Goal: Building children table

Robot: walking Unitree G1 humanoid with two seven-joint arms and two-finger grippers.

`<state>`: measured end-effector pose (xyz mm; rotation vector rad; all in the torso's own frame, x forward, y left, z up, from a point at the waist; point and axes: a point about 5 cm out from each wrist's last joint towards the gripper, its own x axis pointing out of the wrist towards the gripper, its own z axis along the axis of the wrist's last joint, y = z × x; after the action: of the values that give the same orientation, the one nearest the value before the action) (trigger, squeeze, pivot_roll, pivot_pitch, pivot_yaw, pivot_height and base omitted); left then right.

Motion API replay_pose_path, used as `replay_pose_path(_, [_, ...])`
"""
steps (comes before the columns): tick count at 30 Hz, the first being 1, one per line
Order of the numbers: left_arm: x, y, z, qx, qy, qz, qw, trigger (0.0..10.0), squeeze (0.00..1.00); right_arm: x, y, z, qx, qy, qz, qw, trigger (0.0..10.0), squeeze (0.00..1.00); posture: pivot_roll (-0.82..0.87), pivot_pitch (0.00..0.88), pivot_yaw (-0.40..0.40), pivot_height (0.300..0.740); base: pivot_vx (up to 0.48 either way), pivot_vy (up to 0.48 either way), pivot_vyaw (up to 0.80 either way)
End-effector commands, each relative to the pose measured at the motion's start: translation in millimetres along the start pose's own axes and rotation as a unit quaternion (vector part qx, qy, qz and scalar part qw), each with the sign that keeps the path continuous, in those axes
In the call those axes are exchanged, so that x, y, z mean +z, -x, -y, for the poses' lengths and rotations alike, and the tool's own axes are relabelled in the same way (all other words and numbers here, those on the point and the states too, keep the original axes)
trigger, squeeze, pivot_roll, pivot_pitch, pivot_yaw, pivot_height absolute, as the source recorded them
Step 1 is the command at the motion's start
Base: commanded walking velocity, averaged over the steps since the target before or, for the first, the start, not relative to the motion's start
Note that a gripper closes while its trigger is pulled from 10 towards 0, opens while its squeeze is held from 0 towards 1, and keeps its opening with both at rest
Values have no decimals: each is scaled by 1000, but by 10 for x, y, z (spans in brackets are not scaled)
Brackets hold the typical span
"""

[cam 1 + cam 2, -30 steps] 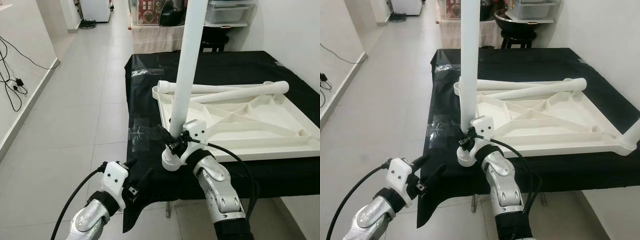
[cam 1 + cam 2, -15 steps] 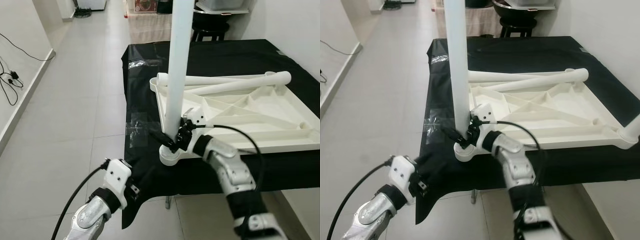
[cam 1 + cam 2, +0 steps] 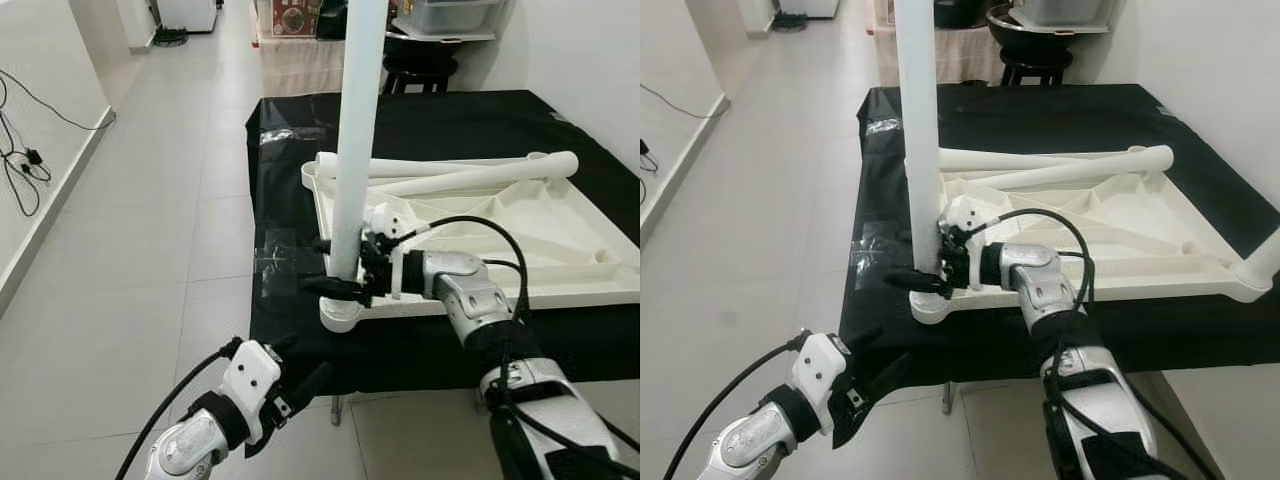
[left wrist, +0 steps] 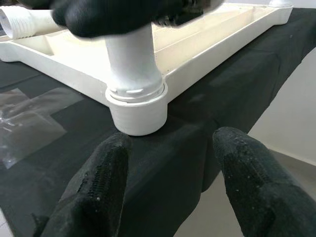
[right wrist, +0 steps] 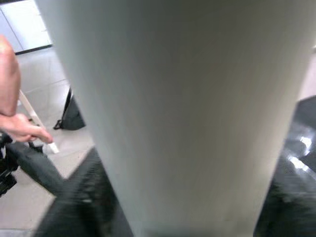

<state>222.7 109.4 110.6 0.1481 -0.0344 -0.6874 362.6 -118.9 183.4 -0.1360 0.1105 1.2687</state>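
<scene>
Two grippers: the right gripper [image 3: 335, 287] is clamped on the upright leg [image 3: 353, 140] just above its socket; the left gripper [image 3: 872, 385] hangs low before the worktop edge, fingers [image 4: 101, 190] spread and holding nothing.
Step in hand: seating the leg in the corner socket [image 3: 338, 313] of the upturned tabletop [image 3: 520, 235], as I judge it.
How to do it well: keep the leg plumb, turn about its own axis and press down, so the thread does not cross; a band still shows at the collar [image 4: 136, 91], so it is probably not fully home.
Leg: smooth white plastic tube, round, tall.
Tabletop: white moulded plastic, ribbed underside up, near the worktop's front corner.
Spare legs [image 3: 450, 172]: two, lying across the tabletop's far side.
Worktop [image 3: 440, 125]: draped in black cloth, clear tape [image 3: 275, 262] beside the socket.
</scene>
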Motion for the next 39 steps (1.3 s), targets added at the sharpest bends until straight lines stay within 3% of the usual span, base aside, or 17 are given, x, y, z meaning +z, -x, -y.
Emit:
replay_pose_path(1, [-18,30,15,-2,-7,-9,1000,10000,0,-11,-31,-12,10,6,-14,1000,0,0,42,98,-48,740,0,0,0])
replay_pose_path(6, [-16,46,-7,14,-9,-6,1000,10000,0,-151,86,8,-21,-9,-17,1000,0,0,33,105,-39,740,0,0,0])
replay_pose_path(13, [5,104,-64,38,-10,0,999,10000,0,-439,238,-18,-193,-32,1,981,0,0,17,129,-40,740,0,0,0])
replay_pose_path(15, [15,130,-91,45,-12,1,999,10000,0,-567,192,-175,-363,-60,12,930,0,0,19,135,-35,740,0,0,0])
replay_pose_path(16, [15,130,-91,45,-12,1,999,10000,0,-567,192,-175,-363,-60,12,930,0,0,19,135,-35,740,0,0,0])
replay_pose_path(17, [17,137,-104,48,-13,1,999,10000,0,-670,154,-385,-417,-99,7,903,0,0,18,146,-28,740,0,0,0])
replay_pose_path(18, [17,144,-123,50,-15,1,999,10000,0,-657,117,-577,-437,-64,-13,897,0,0,0,149,-17,740,0,0,0])
replay_pose_path(21, [10,114,-168,47,-10,1,999,10000,0,-604,82,-591,-435,-33,-23,900,0,0,-20,137,5,740,0,0,0])
replay_pose_path(28, [0,103,-174,42,-12,-2,999,10000,0,-570,20,-565,-432,-26,-20,901,0,0,-7,133,-1,740,0,0,0])
replay_pose_path(29, [-1,100,-176,48,-11,-1,999,10000,0,-534,4,-537,-421,-27,-4,907,10000,0,-1,130,-6,740,0,0,0])
replay_pose_path(32, [-2,95,-179,52,-10,-1,999,10000,0,-489,-7,-504,-408,-28,14,913,10000,0,-1,130,-6,740,0,0,0])
replay_pose_path(33, [-3,86,-176,53,-10,-1,999,10000,0,-381,-49,-472,-363,-31,46,930,10000,1000,7,125,-13,740,0,0,0])
replay_pose_path(34, [-5,75,-172,53,-9,-1,999,10000,0,-275,-73,-431,-318,-29,72,945,10000,1000,7,120,-14,740,0,0,0])
replay_pose_path(36, [-6,67,-170,53,-9,0,999,10000,0,-186,-82,-435,-294,-28,86,951,10000,1000,7,120,-14,740,0,0,0])
replay_pose_path(37, [-6,56,-168,52,-9,0,999,10000,0,-98,-66,-388,-252,-15,93,963,10000,851,7,117,-17,740,0,0,0])
replay_pose_path(38, [-7,44,-164,51,-8,0,999,10000,0,-46,-37,-328,-205,9,82,975,10000,0,12,111,-22,740,0,0,0])
replay_pose_path(39, [-8,35,-161,51,-8,0,999,10000,0,-13,-7,-284,-170,29,70,982,10000,0,13,110,-24,740,0,0,0])
